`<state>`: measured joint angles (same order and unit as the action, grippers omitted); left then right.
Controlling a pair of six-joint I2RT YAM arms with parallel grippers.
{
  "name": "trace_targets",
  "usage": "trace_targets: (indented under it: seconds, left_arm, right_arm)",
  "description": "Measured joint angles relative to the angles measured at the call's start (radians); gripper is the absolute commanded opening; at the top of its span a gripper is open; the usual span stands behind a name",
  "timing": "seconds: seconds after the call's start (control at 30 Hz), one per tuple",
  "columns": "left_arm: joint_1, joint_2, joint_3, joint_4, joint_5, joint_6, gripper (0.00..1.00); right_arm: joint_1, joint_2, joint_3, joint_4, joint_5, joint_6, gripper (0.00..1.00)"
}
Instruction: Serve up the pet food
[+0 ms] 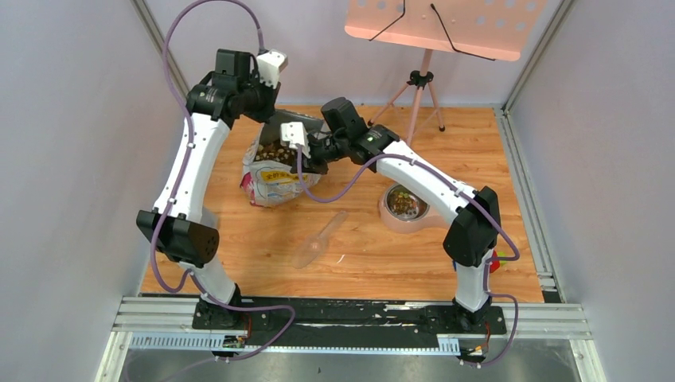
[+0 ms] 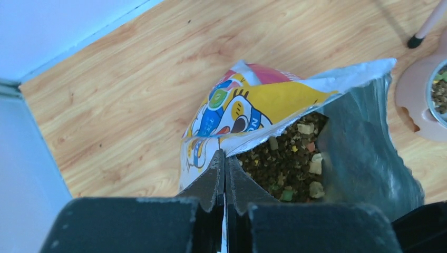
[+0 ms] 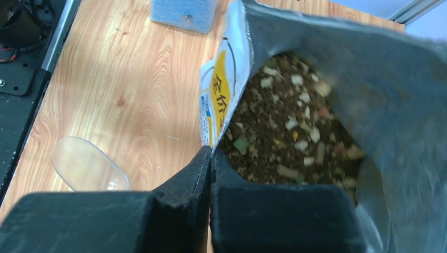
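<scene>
Left hand point(image 2: 225, 161) and right hand point(image 3: 210, 155), each clamped shut on the bag point(image 2: 253, 105) rim, hold its mouth open, most kibble point(image 3: 284, 132) inside; the bowl point(image 1: 388, 216) holds some, the scoop point(image 1: 317, 243) lies free on the table point(image 1: 382, 263), so serving seems partly done, scooping left.

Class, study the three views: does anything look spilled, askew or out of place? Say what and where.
Nothing is spilled: kibble shows only in the bag and bowl. The odd thing is the scoop, lying unused on the table near the bag, while the left gripper and right gripper pinch the bag's torn rim.
</scene>
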<state>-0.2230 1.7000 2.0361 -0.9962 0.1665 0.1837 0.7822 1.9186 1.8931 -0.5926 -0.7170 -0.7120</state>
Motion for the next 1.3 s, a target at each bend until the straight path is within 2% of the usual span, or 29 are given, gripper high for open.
trace_targets:
  seconds: [0.3,0.47,0.7,0.77,0.8,0.83,0.87,0.93,1.07,1.2,1.3]
  left_arm:
    - [-0.091,0.009,0.010,0.048,0.044,-0.015,0.00]
    - [-0.102,-0.013,0.087,0.161,0.082,-0.023,0.00]
    - [-0.103,-0.077,0.078,0.209,0.124,-0.022,0.00]
    - [-0.103,-0.080,0.062,0.209,0.123,-0.022,0.13]
    - [-0.103,-0.080,0.056,0.207,0.120,-0.019,0.32]
    - [-0.103,-0.080,0.050,0.204,0.114,-0.016,0.42]
    - [-0.102,-0.080,0.046,0.198,0.103,-0.008,0.60]
    - [-0.094,-0.085,0.044,0.188,0.086,0.013,0.74]
    - [-0.019,-0.153,0.017,0.131,0.093,0.065,0.87]
    - [0.100,-0.270,-0.009,0.045,0.134,0.158,0.92]
    - [0.127,-0.357,-0.014,-0.050,0.186,0.254,0.93]
  right_arm:
    - [0.035,-0.006,0.035,0.000,0.019,0.057,0.00]
    - [0.035,-0.006,0.053,0.000,0.029,0.098,0.00]
    - [0.035,-0.006,0.059,0.002,0.047,0.109,0.00]
    - [0.035,-0.006,0.056,0.006,0.049,0.109,0.00]
    - [0.035,-0.006,0.053,0.007,0.050,0.108,0.00]
    - [0.035,-0.006,0.051,0.008,0.050,0.108,0.00]
    - [0.035,-0.006,0.050,0.008,0.051,0.108,0.00]
    - [0.036,-0.006,0.048,0.012,0.055,0.107,0.00]
    - [0.035,-0.007,0.038,0.029,0.059,0.105,0.00]
    - [0.035,-0.007,0.037,0.030,0.062,0.105,0.00]
    - [0.035,-0.007,0.037,0.032,0.062,0.106,0.00]
